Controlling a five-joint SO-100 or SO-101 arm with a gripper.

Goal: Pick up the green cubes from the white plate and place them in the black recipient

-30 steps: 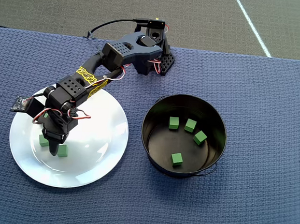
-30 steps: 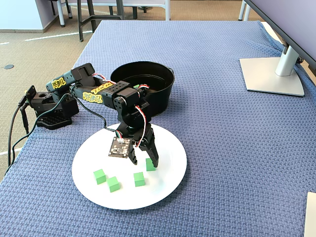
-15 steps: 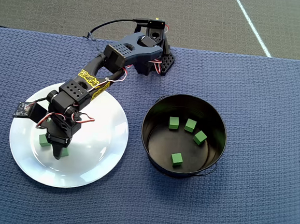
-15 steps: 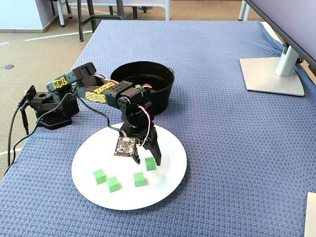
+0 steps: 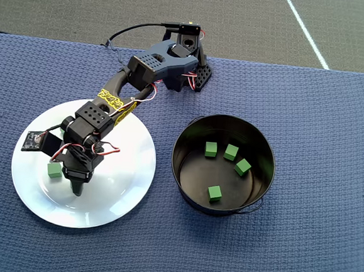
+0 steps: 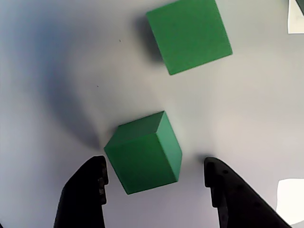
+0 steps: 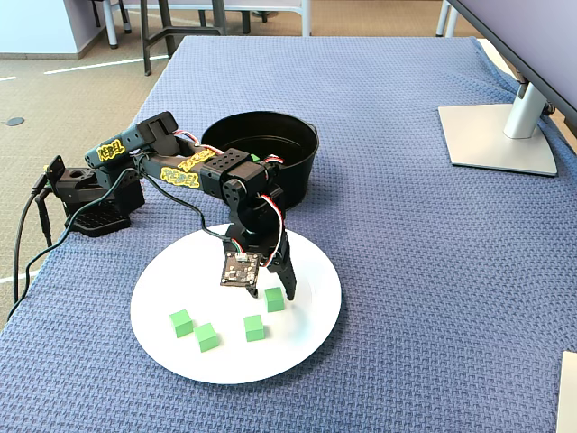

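1. A small black robot arm stands at the back of a counter (image 7: 433,271) covered in blue woven cloth. It reaches forward and down over a large white plate (image 7: 171,347).
2. Beside the plate, near but not touching it, stands the black recipient (image 5: 266,142), a round pot with tall walls and a thin wire handle.
3. Done so far: the overhead view shows four green cubes lying on the pot's floor, one of them at (image 5: 214,193). They are spread apart from one another.
4. Left to do: the fixed view shows four green cubes on the plate. Three sit in a loose row toward the near side, such as the one at (image 7: 181,322). The fourth is under the arm.
5. The gripper (image 6: 154,178) is partly open and grasping nothing. In the wrist view its two dark fingers stand to either side of the target cube (image 6: 145,152). One finger is just beside a cube edge, and the other is a little apart.
6. This cube sits turned at an angle to the fingers. A neighbouring cube (image 6: 189,34) lies farther ahead on the plate, clear of the gripper.
7. Judged from this, the task is about half finished. The step in hand looks like closing on the fifth cube, which has not yet been lifted.
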